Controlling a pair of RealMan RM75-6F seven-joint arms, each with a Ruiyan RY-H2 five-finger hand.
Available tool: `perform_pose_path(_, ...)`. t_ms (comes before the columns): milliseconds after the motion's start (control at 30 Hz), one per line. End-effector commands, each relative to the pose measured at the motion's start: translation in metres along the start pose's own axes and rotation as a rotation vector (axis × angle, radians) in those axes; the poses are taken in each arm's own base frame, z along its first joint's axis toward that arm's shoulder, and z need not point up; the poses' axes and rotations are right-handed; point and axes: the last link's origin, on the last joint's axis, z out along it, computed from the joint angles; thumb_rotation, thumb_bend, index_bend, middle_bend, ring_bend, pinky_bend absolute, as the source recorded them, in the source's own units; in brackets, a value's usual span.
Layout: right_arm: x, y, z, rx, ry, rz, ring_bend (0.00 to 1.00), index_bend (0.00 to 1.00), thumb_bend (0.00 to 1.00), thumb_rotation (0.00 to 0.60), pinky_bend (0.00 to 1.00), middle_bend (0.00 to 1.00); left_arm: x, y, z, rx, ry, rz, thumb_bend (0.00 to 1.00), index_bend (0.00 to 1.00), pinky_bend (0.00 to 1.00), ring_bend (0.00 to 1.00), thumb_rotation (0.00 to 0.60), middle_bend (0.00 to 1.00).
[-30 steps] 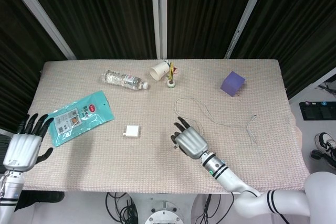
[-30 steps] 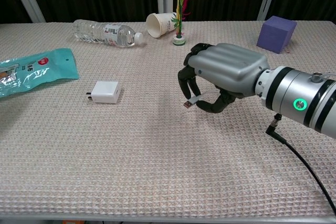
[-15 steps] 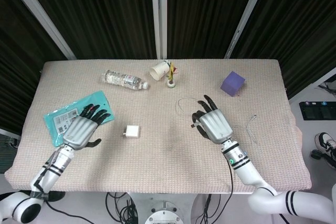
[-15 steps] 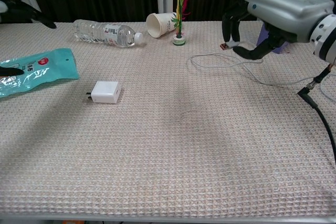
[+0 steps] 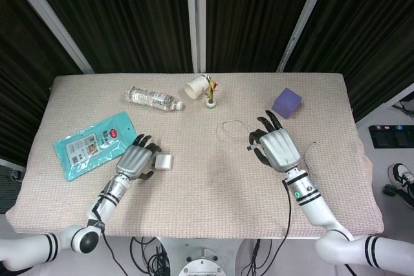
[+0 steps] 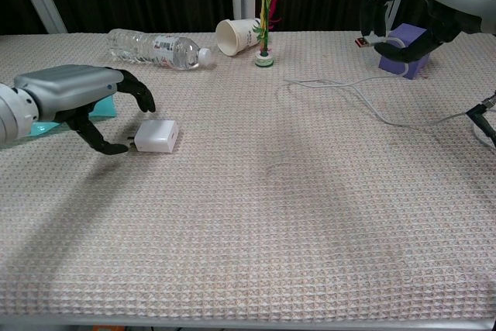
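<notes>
The cable plug (image 6: 363,40) is pinched, raised, by the right hand (image 5: 278,147); the left hand (image 5: 134,161), fingers spread and holding nothing, is placed beside the charger (image 6: 156,136), mid-surface (image 5: 213,192), far from edges.

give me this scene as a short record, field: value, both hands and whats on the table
left hand: left hand low at the white charger, fingers spread around its near end; contact cannot be told
right hand: right hand raised, pinches the USB plug of the white cable
cable: trails loose over the table
behind right hand: purple cube
far edge: water bottle on its side, tipped paper cup, small decoration
left side: teal packet, flat
</notes>
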Motion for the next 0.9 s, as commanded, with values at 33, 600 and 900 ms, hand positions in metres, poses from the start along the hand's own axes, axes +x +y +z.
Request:
perform_pose_path(33,0.000,0.001,0.000,-0.001,0.001,0.005,0.16,0.59,0.33,0.600,0.00,0.52,-0.006,-0.001,0.004,0.027,0.004,-0.019,0.24,0.28,0.00,0.05,0.600,0.26)
perform_pose_path(600,-0.005,0.008,0.000,-0.019,-0.010,0.033,0.16,0.60,0.33,0.600,0.00,0.52,-0.017,0.011,0.017,0.048,0.005,-0.067,0.26,0.32,0.00,0.06,0.511,0.28)
perform_pose_path(900,-0.007,0.010,0.001,-0.024,-0.012,0.037,0.17,0.60,0.33,0.600,0.00,0.52,-0.015,0.010,0.022,0.049,0.005,-0.055,0.28,0.33,0.00,0.06,0.506,0.28)
